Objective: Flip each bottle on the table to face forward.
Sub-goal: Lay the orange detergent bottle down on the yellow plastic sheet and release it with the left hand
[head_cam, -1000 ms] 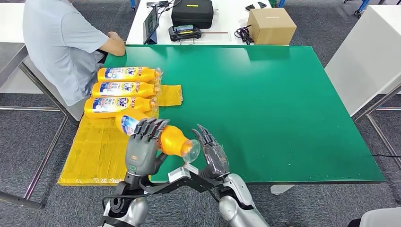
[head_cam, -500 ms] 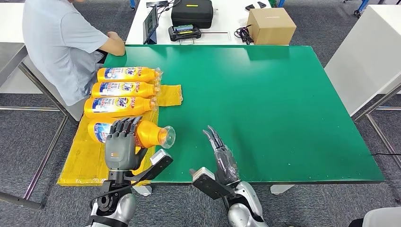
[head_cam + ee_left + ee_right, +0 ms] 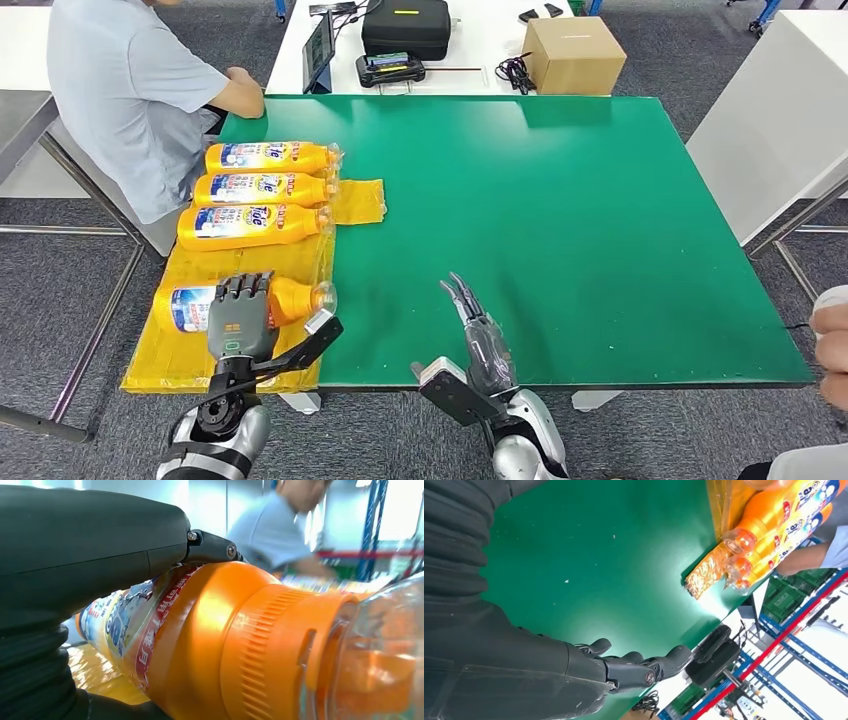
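My left hand (image 3: 240,315) grips an orange Tide bottle (image 3: 290,298) from above, lying sideways on or just over the yellow plastic sheet (image 3: 210,350), clear cap toward the green table. Its blue label (image 3: 186,306) faces up. In the left wrist view the bottle (image 3: 210,645) sits under my left hand (image 3: 75,555). Three more orange bottles (image 3: 262,188) lie side by side behind it, labels up. My right hand (image 3: 482,338) is open, fingers straight, above the table's front edge, holding nothing. The right wrist view looks past my right hand (image 3: 624,672) to the bottle row (image 3: 774,515).
A seated person (image 3: 130,90) is at the table's far left corner. Another person's hand (image 3: 830,345) shows at the right edge. The green table (image 3: 560,220) stretches to the right. Behind it, a white table holds a black case (image 3: 406,27) and a cardboard box (image 3: 574,55).
My left hand carried the bottle left and down from the table's front edge onto the yellow sheet. My right hand stayed open and moved only a little. A person's hand appeared at the right.
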{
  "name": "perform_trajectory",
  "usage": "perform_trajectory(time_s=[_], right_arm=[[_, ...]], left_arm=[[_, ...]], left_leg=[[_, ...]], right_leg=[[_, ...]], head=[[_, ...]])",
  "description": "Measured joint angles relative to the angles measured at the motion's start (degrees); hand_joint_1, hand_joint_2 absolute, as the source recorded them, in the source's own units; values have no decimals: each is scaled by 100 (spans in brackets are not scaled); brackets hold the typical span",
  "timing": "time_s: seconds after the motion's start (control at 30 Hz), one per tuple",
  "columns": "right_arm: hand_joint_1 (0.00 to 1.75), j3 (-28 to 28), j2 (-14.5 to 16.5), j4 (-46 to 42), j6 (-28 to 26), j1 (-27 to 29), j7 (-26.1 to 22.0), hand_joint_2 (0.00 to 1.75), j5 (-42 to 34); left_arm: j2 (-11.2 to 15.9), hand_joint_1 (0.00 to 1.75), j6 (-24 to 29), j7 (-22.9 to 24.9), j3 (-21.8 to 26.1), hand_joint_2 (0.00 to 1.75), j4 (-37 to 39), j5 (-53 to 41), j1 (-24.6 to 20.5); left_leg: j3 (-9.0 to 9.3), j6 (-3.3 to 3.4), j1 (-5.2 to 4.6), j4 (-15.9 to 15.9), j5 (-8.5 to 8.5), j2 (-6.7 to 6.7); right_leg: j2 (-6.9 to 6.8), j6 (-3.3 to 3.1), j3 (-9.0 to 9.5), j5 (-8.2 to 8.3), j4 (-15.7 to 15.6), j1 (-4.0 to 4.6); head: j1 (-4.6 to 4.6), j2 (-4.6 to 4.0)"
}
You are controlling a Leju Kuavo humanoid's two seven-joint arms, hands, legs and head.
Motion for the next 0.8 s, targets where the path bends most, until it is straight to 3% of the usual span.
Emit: perform_trajectory(time_s=[0.17, 0.4, 0.47, 0.53, 0.57, 0.6, 0.8], right_arm=[[0, -49, 1, -56, 56, 29, -9, 175, -25], [0, -104, 9, -113, 154, 62, -37, 175, -58], [0, -109, 15, -119, 160, 62, -45, 175, -66], [0, -110, 18, -121, 162, 62, -51, 175, -70], [0, -111, 19, -121, 162, 62, -53, 175, -70], [0, -112, 19, -121, 162, 62, -54, 175, -71], [0, -116, 40, -121, 167, 56, -57, 175, -74]], left_arm=[[133, 175, -331, 134, -174, 175, 457, -28, -185], [168, 172, -650, -79, -330, 175, 745, 95, -435], [169, 111, -620, -177, -389, 175, 809, 178, -485], [167, 26, -599, -240, -453, 175, 846, 237, -511], [164, 10, -598, -257, -475, 175, 859, 259, -523], [162, 0, -602, -268, -497, 175, 874, 286, -535], [158, 0, -828, -242, -615, 175, 994, 348, -692]], left_leg=[[-3, 0, -2, 0, 0, -4], [3, 2, -4, 0, 1, -11], [4, 3, -3, 0, 2, -9], [5, 4, -3, 0, 4, -8], [4, 4, -3, 0, 4, -7], [4, 4, -3, 0, 4, -7], [4, 4, -3, 0, 4, -9]], right_leg=[[-1, 0, 1, 0, 0, -2], [-6, 0, 9, 0, -1, -3], [-6, 1, 10, 1, -1, -2], [-5, 1, 10, 1, -1, -2], [-5, 1, 10, 2, -1, -2], [-5, 1, 10, 2, -1, -2], [-5, 1, 11, 1, -1, -3]], head=[[1, 0], [-1, 0], [-1, 0], [0, 0], [0, 0], [-1, 0], [0, 0]])
